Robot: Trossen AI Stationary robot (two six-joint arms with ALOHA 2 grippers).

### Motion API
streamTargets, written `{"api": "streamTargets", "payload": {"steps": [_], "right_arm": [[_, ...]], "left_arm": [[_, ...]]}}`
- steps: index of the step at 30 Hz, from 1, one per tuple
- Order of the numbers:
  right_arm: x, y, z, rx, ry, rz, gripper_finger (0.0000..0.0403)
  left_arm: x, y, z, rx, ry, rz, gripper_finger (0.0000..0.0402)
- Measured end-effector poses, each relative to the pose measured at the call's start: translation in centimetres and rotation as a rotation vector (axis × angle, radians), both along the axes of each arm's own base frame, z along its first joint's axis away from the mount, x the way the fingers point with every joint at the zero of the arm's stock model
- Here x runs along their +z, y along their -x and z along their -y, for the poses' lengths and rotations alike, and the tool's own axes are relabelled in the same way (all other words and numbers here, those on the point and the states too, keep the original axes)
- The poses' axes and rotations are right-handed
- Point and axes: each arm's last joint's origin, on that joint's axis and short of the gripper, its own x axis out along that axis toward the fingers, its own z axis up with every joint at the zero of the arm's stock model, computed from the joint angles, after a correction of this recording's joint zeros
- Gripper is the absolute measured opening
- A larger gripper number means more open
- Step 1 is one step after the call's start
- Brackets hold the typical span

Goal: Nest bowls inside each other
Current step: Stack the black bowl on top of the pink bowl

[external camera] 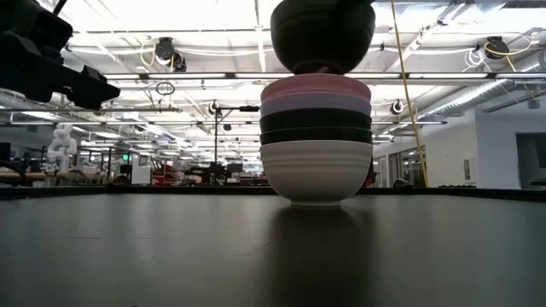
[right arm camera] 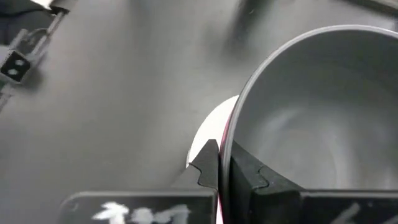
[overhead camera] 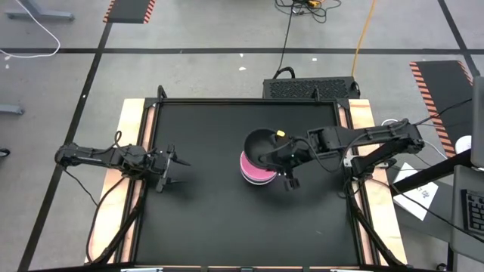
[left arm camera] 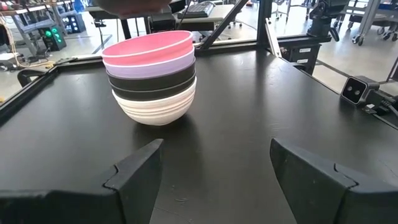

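A stack of nested bowls [external camera: 316, 141] stands mid-table on the white bottom bowl's foot [external camera: 316, 200]. Above the white bowl sit two black ones, a lavender one and a pink one [left arm camera: 148, 47] on top. Just above the stack, shifted a little toward the far edge, hangs another black bowl [overhead camera: 262, 143] with my right gripper [right arm camera: 222, 163] shut on it. My left gripper [left arm camera: 214, 171] waits open at the table's left side [overhead camera: 172, 171], pointing at the stack, with nothing between its fingers. My right gripper pinches the black bowl's rim [right arm camera: 227, 144] on the side toward the table's right, one finger [right arm camera: 249, 174] inside the bowl and one [right arm camera: 206, 163] outside. The fingers slant down from the right. The bowl hangs mouth up, its foot [external camera: 320, 68] close over the pink rim.
The black tabletop [overhead camera: 212, 219] has raised edges and wooden strips along its left and right sides. A dark box [overhead camera: 310, 88] sits behind the far edge. Papers and cables [overhead camera: 420, 189] lie beyond the right edge.
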Motion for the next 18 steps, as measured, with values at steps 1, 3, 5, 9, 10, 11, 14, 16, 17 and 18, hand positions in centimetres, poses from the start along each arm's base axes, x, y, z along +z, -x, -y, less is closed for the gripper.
{"api": "streamTargets", "payload": {"steps": [1,3,5,9,10,11,14,16,17,18], "right_arm": [[-0.1,0.0,0.0,-0.004,-0.010,-0.005,0.0000],[-0.1,-0.2,0.0,-0.009,-0.014,-0.006,0.0000],[-0.3,-0.1,-0.1,0.001,-0.031,-0.021,0.0000],[-0.5,-0.2,-0.1,-0.005,-0.040,-0.034,0.0000],[-0.6,-0.3,-0.1,-0.006,-0.040,-0.041,0.0000],[-0.7,-0.4,-0.1,-0.006,-0.040,-0.040,0.0000],[-1.1,-0.6,-0.2,-0.007,-0.040,-0.043,0.0000],[-1.4,-0.8,-0.1,-0.012,-0.041,-0.042,0.0000],[-1.8,-0.8,0.0,-0.016,-0.041,-0.054,0.0000],[-2.1,-0.8,0.0,-0.024,-0.044,-0.064,0.0000]], "left_arm": [[0.0,0.0,0.0,0.000,-0.001,0.000,0.0294],[0.0,0.0,0.0,0.000,-0.005,0.001,0.0294],[0.0,0.0,0.0,-0.001,-0.007,0.001,0.0294],[0.0,0.0,0.0,-0.001,-0.007,0.001,0.0294],[0.0,0.0,0.0,0.000,-0.007,0.001,0.0294],[0.0,0.0,0.0,-0.001,-0.007,0.001,0.0294],[0.0,0.0,0.0,0.000,-0.006,0.001,0.0294],[0.0,0.0,0.0,0.000,-0.006,0.001,0.0294],[0.0,0.0,0.0,0.000,-0.006,0.002,0.0294],[0.0,0.0,0.0,0.000,-0.005,0.002,0.0294]]}}
